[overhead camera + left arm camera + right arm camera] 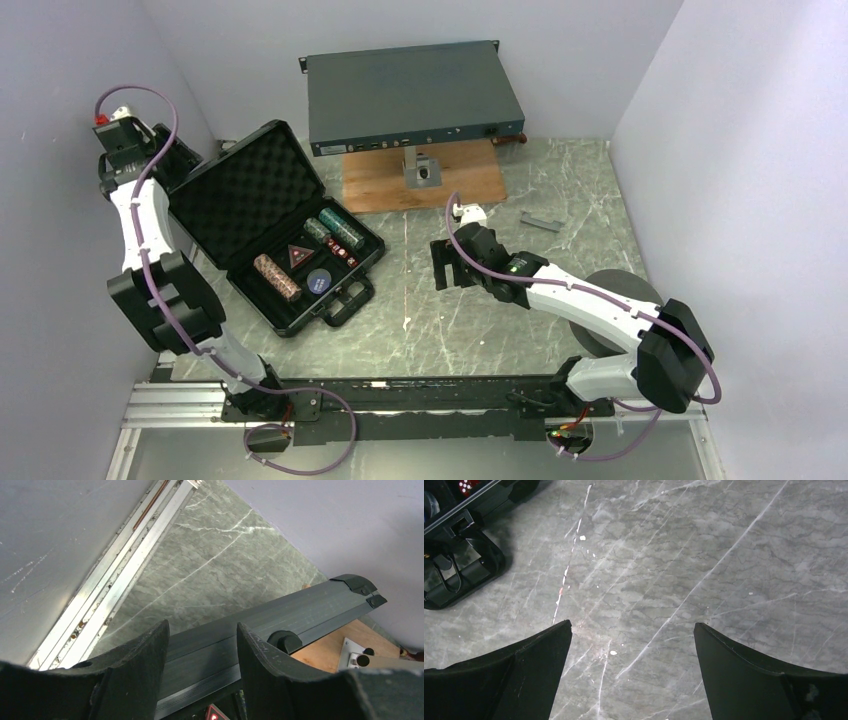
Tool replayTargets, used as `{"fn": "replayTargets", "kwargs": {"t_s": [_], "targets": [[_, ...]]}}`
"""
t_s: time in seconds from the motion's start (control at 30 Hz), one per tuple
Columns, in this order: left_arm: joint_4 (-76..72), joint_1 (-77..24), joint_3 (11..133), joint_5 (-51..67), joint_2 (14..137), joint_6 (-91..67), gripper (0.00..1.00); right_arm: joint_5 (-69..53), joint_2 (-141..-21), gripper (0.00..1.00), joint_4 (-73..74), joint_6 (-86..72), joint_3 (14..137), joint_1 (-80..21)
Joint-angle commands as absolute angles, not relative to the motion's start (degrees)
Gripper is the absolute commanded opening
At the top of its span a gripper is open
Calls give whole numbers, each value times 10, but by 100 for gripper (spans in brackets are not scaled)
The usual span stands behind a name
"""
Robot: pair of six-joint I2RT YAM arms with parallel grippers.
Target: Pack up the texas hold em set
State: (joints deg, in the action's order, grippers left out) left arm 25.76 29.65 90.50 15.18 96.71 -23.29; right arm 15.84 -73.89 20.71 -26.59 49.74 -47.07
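The black case (262,222) lies open at the left of the table, its egg-crate foam lid (243,193) leaning back to the left. In its base are chip stacks (277,277) (339,229), a red triangle marker (298,255), a blue disc (320,279) and red dice (346,256). My left gripper (180,158) is open, high behind the lid; in the left wrist view (202,630) its fingers stand either side of the lid's grey rim (260,622). My right gripper (447,265) is open and empty over bare table, right of the case handle (346,300). The handle also shows in the right wrist view (459,575).
A big flat grey rack unit (410,95) stands at the back over a wooden board (455,185) with a grey metal post (422,170). A small grey bar (541,221) lies at the right. A dark foam ring (608,300) sits under my right arm. Walls close in on both sides.
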Motion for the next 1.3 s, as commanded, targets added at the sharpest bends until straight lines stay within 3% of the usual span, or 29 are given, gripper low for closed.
{"fn": "replayTargets", "kwargs": {"t_s": [0.0,1.27], "targets": [[305,278,895,173,928,-236,57,160,-722,95,201,-261,492,-471],[298,243,715,216,768,-231,58,140,-721,95,207,-267,498,-471]]}}
